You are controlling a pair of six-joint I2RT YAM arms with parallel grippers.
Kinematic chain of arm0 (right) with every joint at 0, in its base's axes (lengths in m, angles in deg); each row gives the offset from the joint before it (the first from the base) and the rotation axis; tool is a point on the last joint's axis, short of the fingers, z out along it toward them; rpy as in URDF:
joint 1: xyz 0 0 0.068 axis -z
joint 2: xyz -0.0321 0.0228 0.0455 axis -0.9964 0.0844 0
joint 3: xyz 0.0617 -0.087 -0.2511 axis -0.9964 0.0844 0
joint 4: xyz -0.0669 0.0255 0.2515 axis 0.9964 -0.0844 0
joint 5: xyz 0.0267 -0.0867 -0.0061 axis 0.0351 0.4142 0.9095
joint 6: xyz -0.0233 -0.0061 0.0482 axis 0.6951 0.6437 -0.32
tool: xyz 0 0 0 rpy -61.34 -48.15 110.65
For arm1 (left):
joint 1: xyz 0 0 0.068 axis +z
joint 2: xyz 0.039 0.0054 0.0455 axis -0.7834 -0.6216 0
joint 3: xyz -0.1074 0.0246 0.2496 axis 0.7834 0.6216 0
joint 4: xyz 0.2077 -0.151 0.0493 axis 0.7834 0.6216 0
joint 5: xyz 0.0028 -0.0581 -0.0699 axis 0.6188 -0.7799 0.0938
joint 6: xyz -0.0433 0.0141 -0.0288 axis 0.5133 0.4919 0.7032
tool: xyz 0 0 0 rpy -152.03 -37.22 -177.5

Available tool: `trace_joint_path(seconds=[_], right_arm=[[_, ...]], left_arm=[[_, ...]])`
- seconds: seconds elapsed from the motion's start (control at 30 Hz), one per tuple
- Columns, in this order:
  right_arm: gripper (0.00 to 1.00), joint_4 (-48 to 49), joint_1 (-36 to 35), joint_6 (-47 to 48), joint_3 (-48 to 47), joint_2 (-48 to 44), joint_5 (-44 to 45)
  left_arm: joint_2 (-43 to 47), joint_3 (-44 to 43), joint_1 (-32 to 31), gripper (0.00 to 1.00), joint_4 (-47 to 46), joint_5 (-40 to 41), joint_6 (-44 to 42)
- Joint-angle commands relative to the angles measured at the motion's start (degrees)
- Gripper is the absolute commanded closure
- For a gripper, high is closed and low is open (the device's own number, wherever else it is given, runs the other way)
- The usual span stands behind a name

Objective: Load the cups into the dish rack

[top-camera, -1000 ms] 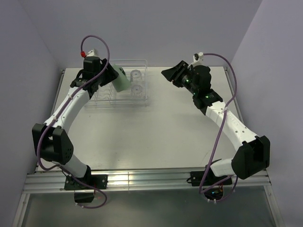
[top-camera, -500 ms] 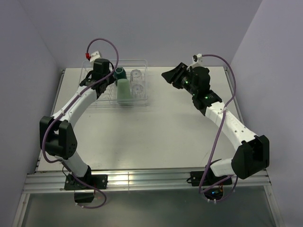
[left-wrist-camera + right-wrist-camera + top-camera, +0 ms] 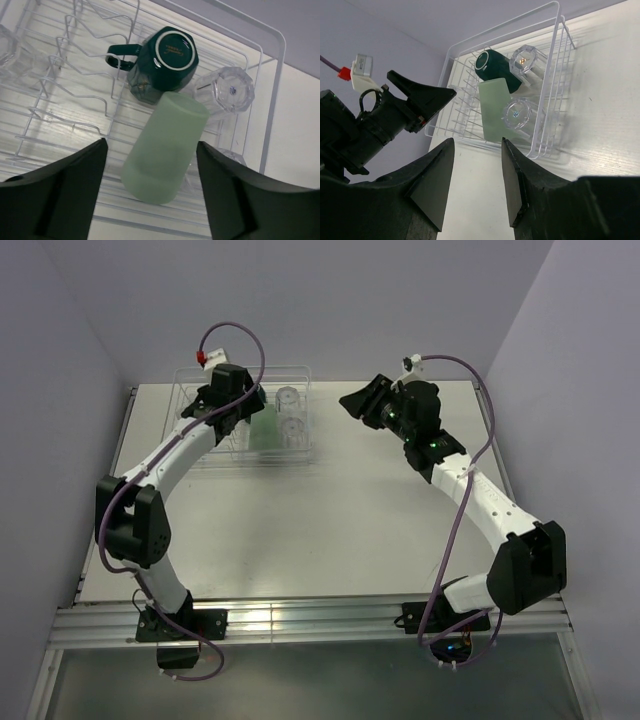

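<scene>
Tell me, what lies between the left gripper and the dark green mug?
The pale mint-green cup, lying in the dish rack by the mug, as the left wrist view shows.

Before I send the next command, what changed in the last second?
The left fingers lowered the mint-green cup into the dish rack and let go. They are now open and clear of the cup, which lies tilted beside the dark green mug. The two clear tumblers on the rack's right side and the right arm stayed about as they were.
</scene>
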Motion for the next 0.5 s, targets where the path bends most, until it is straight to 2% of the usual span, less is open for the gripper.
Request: trace_joint_path(seconds=[0.0, 0.1, 0.47], right_arm=[[0.50, 0.5, 0.2, 1.3, -1.2, 0.2, -0.7], [0.50, 0.2, 0.2, 1.5, -1.3, 0.4, -0.8], [0.50, -1.2, 0.3, 2.4, -2.2, 0.8, -0.7]], left_arm=[[-1.3, -4.9, -1.3, 0.18, 1.0, 1.1, -0.9], [-4.9, -9.4, -1.6, 0.16, 3.8, -0.5, -1.2], [-18.5, -24.9, -2.9, 0.16, 14.0, 3.2, -3.6]])
